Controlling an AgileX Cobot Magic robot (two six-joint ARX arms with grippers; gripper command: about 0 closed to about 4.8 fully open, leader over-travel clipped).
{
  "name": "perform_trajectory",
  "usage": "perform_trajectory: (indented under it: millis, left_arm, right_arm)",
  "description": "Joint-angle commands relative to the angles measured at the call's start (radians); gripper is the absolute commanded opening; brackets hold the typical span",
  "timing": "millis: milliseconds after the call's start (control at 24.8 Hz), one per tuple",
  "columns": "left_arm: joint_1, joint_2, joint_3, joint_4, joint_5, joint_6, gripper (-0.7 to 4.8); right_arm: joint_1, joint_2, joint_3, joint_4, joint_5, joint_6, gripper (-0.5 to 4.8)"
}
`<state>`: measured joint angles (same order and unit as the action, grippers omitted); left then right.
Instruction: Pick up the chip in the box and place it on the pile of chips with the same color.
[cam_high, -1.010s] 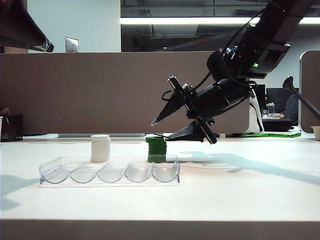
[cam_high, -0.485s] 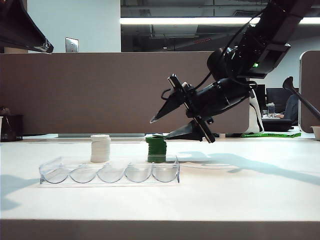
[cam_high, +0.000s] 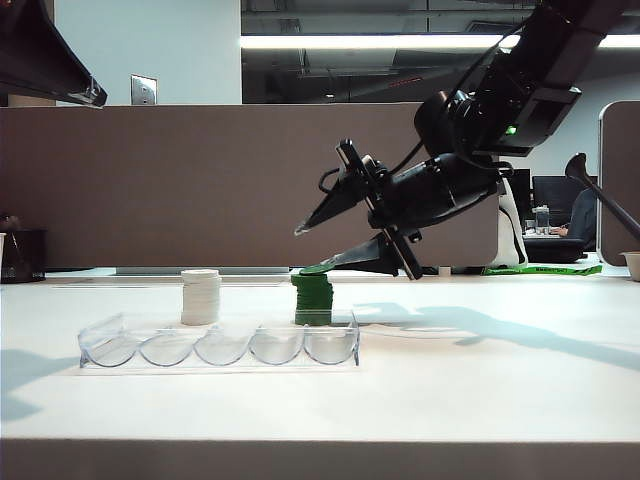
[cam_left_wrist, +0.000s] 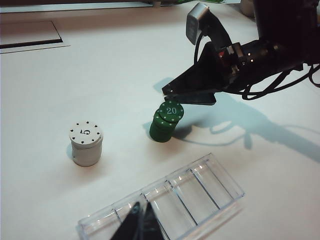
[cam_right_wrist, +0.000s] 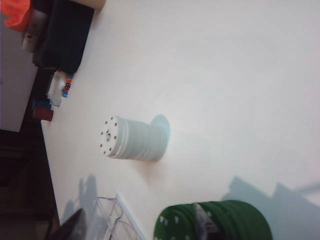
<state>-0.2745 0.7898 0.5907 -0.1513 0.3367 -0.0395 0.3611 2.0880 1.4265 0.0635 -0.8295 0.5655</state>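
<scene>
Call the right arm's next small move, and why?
Probably lift the right end effector up and away. Its jaws are open, and the green "20" poker chip already lies on the dark green chip stack, slightly off-centre; the clear plastic tray shows no chip.

light: bright ceiling strip (cam_high: 400, 42) overhead | shadows: my arm's falls soft across the tabletop (cam_high: 500, 400) | glare: tabletop washed white | focus: right wrist view blurred

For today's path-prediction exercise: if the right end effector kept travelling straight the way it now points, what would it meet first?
Probably the white chip stack. The right end effector is open above the green pile, angled down toward the white stack; depth is unclear, so it might meet the table instead.
</scene>
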Motion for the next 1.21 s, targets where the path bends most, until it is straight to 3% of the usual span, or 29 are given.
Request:
perform_trajectory:
  millis: [40, 323, 767, 1211]
  left_arm:
    - [-0.001, -0.001, 0.004, 0.01, 0.003, -0.002, -0.06]
    - [-0.001, -0.001, 0.004, 0.01, 0.003, -0.002, -0.06]
    - [-0.001, -0.001, 0.004, 0.01, 0.003, -0.002, -0.06]
    - [-0.001, -0.001, 0.004, 0.01, -0.001, -0.002, -0.06]
  right_arm:
    - [0.001, -0.026, 0.003, 0.031, -0.011, -0.006, 2.89]
    - [0.001, -0.055, 0.004, 0.047, -0.031, -0.005, 3.16]
    - [0.002, -0.056, 0.004, 0.046, -0.116, -0.005, 3.16]
    - [0.0, -0.056, 0.004, 0.102, -0.108, -0.009, 3.14]
